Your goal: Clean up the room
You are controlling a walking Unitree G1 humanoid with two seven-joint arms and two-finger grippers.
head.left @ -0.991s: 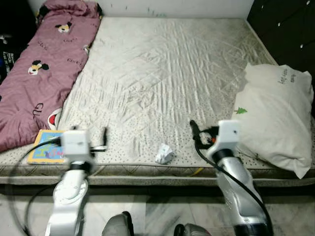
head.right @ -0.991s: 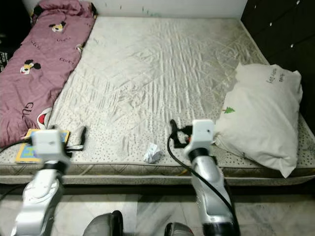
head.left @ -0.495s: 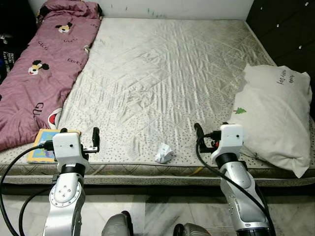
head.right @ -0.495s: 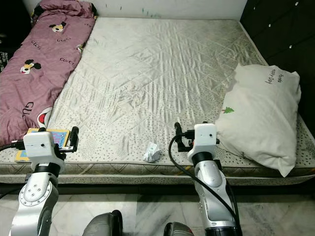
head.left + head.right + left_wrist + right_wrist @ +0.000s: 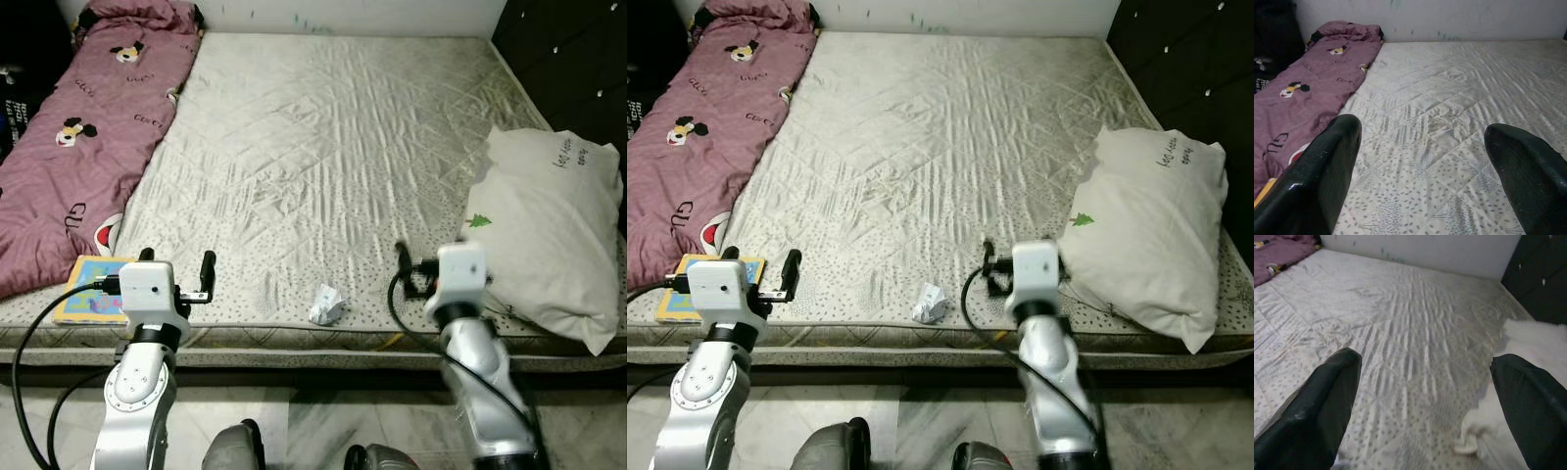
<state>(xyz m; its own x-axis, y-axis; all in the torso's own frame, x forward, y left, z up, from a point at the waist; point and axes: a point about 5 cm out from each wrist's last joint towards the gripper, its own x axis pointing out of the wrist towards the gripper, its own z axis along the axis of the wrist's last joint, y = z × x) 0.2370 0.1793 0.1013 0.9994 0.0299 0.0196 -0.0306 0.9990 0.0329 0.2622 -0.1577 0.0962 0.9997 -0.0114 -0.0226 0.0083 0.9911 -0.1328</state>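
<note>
A crumpled white paper ball (image 5: pixel 326 305) lies on the bare mattress (image 5: pixel 323 147) near its front edge, between my two arms. My left gripper (image 5: pixel 176 262) hovers open over the front edge, to the left of the paper, beside a colourful children's book (image 5: pixel 93 302). On the other side of the paper, close to a white pillow (image 5: pixel 549 245), my right gripper (image 5: pixel 419 264) is open too. Both wrist views look across the mattress between widely spread black fingers (image 5: pixel 1327 171) (image 5: pixel 1327 401), with nothing held.
A pink cartoon-print blanket (image 5: pixel 88 137) covers the mattress's left side. A dark headboard (image 5: pixel 578 59) stands at the right, and dark items (image 5: pixel 15 88) sit at the far left. Marble floor (image 5: pixel 304 431) lies below the bed edge.
My left arm is holding still along the bed edge. The right arm has moved a little and is blurred. The paper ball has not moved.
</note>
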